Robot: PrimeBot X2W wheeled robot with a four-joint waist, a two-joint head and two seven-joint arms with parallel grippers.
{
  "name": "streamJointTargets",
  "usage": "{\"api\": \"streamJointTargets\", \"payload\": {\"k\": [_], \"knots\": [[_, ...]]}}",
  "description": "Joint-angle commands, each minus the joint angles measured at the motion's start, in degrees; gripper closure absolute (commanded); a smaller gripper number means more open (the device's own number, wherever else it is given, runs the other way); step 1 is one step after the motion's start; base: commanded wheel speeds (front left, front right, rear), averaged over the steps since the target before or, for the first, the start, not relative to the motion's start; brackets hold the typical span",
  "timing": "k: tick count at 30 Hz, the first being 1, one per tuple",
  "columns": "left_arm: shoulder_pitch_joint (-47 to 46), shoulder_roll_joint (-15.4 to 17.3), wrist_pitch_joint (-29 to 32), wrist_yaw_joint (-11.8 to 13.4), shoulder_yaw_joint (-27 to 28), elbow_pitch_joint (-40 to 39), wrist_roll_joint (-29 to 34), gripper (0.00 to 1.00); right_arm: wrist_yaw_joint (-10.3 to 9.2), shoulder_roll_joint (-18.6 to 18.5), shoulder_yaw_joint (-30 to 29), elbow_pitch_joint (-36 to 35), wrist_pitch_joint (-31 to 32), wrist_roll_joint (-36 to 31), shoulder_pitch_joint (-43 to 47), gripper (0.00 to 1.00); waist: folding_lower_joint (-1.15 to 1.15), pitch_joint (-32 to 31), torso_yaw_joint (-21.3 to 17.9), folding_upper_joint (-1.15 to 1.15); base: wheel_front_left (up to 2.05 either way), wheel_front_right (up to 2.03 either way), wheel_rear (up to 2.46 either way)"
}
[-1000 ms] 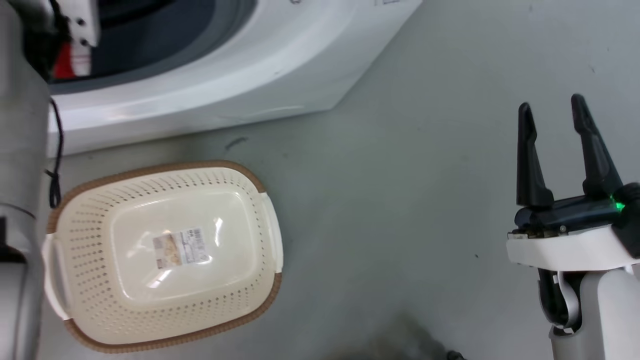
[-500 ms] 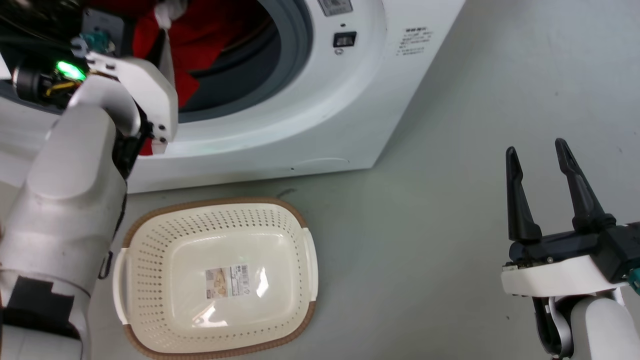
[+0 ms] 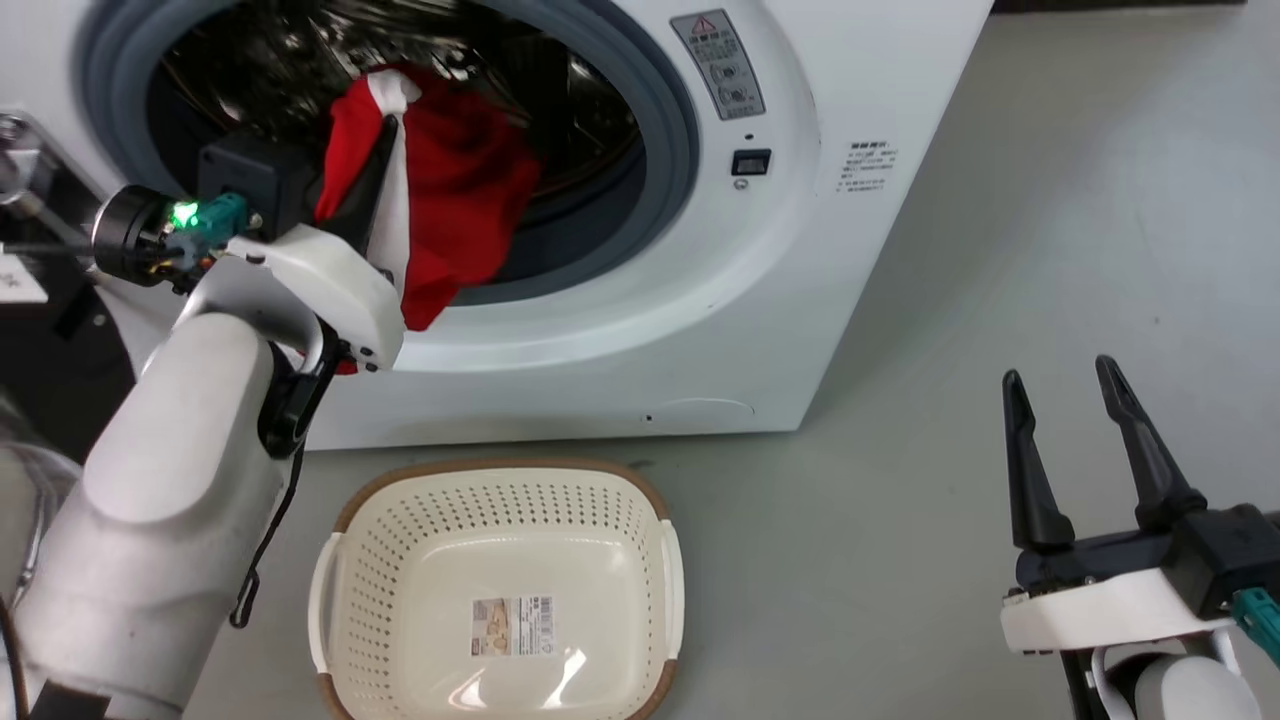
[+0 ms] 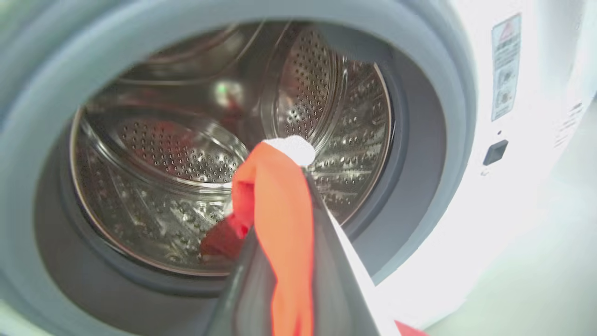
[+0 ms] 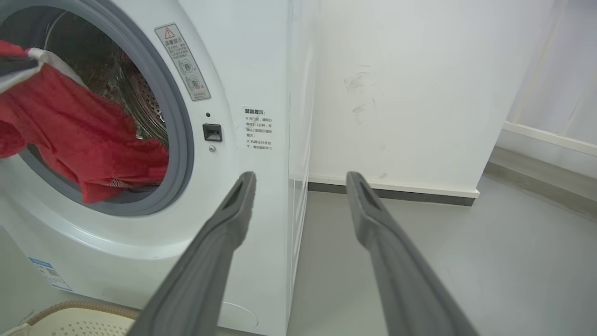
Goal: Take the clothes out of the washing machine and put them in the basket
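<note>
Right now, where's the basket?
In the head view, lower centre: the basket sits on the floor just in front of the washing machine, below its opening where the left pincer grips the red garment.

Head cam is tilting up, so the whole washing machine (image 3: 700,330) opening is coming into frame now. The left gripper (image 3: 388,125) is also showing up, hauling the red garment (image 3: 460,200) up at the drum (image 3: 250,60) mouth, fabric dangling.

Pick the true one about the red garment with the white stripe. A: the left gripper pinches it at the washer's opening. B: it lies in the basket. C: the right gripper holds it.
A: the left gripper is shut on the red garment at the washing machine's opening; the right gripper is open and empty.
</note>
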Motion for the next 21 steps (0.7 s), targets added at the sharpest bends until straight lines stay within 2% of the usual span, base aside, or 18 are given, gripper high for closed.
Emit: {"api": "streamJointTargets", "payload": {"k": [1, 10, 11, 21], "knots": [[2.3, 0.7, 0.3, 0.9, 0.2, -3.4, -0.6, 1.0, -0.04, 0.0, -0.2, 0.2, -0.1, -0.4, 1.1, 0.0, 0.01, -2.3, 1.4, 0.0, 0.0, 0.0, 0.0], [12.3, 4.9, 4.2, 5.7, 1.7, -24.5, -1.7, 1.0, -0.04, 0.0, 0.2, 0.7, -0.1, -0.6, 3.8, 0.0, 0.01, -6.7, 2.6, 0.0, 0.0, 0.0, 0.0], [12.3, 4.9, 4.2, 5.7, 1.7, -24.5, -1.7, 1.0, -0.04, 0.0, 0.2, 0.7, -0.1, -0.6, 3.8, 0.0, 0.01, -6.7, 2.6, 0.0, 0.0, 0.0, 0.0], [20.5, 9.5, 8.9, 10.6, 3.0, -43.3, -1.7, 1.0, -0.04, 0.0, 0.1, 0.9, -0.1, -0.3, 5.9, 0.0, 0.01, -9.6, 3.4, 0.0, 0.0, 0.0, 0.0]]}}
